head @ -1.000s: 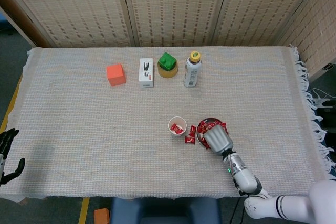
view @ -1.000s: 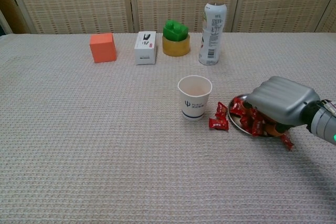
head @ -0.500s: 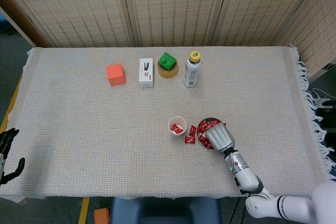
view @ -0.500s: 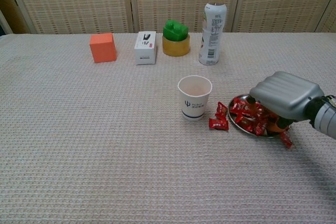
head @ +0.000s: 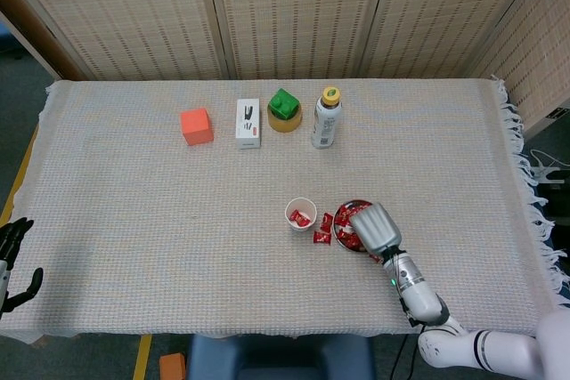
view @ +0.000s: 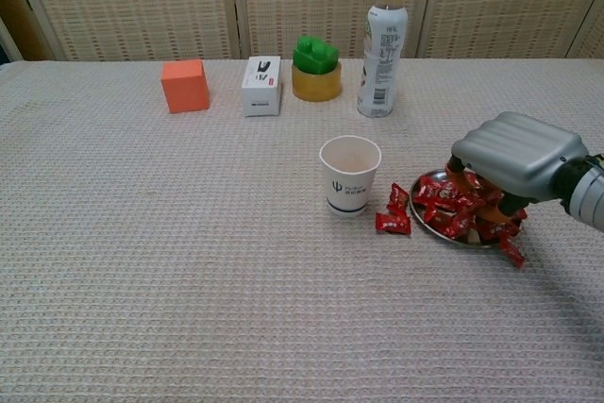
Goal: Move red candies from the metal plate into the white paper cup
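1. The right hand (view: 517,155) is held over the metal plate (view: 427,225); its fingers are curled down, and any grasp cannot be told.
2. Red candies (view: 451,209) lie beneath it.
3. The white paper cup (view: 349,175) stands to its left.
4. The left hand (head: 12,260) is seen apart, at the table's edge, its fingers spread.

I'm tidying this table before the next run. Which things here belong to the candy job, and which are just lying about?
Part of the job:
red candies
metal plate
white paper cup
right hand, over the plate

Lying about:
orange cube
white box
green block on yellow ring
bottle
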You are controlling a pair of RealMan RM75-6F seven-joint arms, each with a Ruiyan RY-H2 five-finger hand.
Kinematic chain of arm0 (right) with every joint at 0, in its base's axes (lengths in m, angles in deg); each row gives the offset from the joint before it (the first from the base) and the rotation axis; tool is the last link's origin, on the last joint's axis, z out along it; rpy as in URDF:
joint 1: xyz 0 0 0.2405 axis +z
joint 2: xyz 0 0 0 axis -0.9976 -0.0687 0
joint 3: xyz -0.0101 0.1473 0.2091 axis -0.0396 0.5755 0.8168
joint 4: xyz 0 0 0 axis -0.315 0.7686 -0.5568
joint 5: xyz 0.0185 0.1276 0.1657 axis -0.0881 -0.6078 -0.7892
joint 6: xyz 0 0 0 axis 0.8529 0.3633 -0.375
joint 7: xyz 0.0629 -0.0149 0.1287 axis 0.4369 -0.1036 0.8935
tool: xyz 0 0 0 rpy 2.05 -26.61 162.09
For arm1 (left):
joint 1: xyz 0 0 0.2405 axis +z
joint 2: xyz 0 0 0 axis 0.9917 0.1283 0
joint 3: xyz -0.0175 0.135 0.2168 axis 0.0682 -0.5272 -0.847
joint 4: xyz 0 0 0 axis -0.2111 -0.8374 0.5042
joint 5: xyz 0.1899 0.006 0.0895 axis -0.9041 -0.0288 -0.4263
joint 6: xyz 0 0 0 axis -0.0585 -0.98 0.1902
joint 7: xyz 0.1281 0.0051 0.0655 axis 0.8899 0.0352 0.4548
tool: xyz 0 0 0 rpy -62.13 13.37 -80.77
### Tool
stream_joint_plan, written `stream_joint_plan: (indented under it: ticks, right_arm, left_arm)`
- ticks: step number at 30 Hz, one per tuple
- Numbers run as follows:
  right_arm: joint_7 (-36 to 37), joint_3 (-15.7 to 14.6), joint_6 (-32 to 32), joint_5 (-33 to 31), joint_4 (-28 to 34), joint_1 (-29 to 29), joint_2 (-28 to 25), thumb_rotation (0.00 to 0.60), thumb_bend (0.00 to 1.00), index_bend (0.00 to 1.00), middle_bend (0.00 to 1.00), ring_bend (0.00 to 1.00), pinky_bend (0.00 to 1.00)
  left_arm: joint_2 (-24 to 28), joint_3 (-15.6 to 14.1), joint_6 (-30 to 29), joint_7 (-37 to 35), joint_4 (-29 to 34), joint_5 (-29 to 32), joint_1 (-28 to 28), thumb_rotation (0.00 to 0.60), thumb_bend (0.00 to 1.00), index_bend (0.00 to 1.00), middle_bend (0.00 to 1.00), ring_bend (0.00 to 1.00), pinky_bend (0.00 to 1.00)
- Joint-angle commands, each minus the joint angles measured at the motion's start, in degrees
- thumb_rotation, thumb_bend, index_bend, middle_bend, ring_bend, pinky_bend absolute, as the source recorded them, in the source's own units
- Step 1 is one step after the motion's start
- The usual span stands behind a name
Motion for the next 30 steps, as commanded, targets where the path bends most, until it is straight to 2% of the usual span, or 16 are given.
stream_joint_plan:
  ticks: [1,5,8,14,18,23,30]
  right_arm:
    - [0.67,0.82,-0.64,0.76,1.42,0.15,-0.53,0.6,0.3,0.74,0.74,0.7,0.87]
    - [1.2,1.78,-1.14,1.31,3.2,0.44,-1.05,0.6,0.3,0.74,0.74,0.7,0.87]
    - [2.09,5.5,-2.76,3.08,8.39,2.2,-1.42,0.6,0.3,0.74,0.74,0.7,0.87]
    - [-0.37,9.49,-1.96,0.12,11.38,5.2,0.48,0.6,0.3,0.74,0.74,0.7,0.87]
    - [-2.87,11.01,-1.57,-2.66,10.38,7.19,3.25,0.6,0.3,0.74,0.74,0.7,0.87]
    - [-4.58,12.58,-0.29,-6.86,6.16,9.82,7.43,0.6,0.3,0.73,0.74,0.7,0.87]
    - [-5.1,12.48,0.69,-9.55,2.67,11.55,9.71,0.6,0.29,0.59,0.74,0.69,0.87]
  left_arm:
    - [-0.01,0.0,0.02,0.02,-0.01,-0.01,-0.01,0.6,0.47,0.0,0.02,0.0,0.21]
    - [-0.04,-0.02,0.14,0.13,0.01,-0.01,-0.07,0.6,0.47,0.0,0.02,0.0,0.21]
    - [-0.12,-0.02,0.27,0.48,0.13,0.07,-0.13,0.6,0.47,0.0,0.02,0.0,0.21]
    - [0.03,0.02,0.19,0.06,0.12,0.13,-0.07,0.6,0.47,0.0,0.02,0.0,0.21]
    - [0.13,-0.04,0.09,-0.31,0.01,-0.07,-0.03,0.6,0.47,0.0,0.02,0.0,0.21]
    - [0.21,-0.09,0.06,-0.67,-0.1,-0.2,-0.02,0.6,0.47,0.0,0.02,0.0,0.21]
    - [0.45,-0.01,-0.07,-1.73,-0.32,-0.17,0.05,0.6,0.47,0.0,0.02,0.0,0.21]
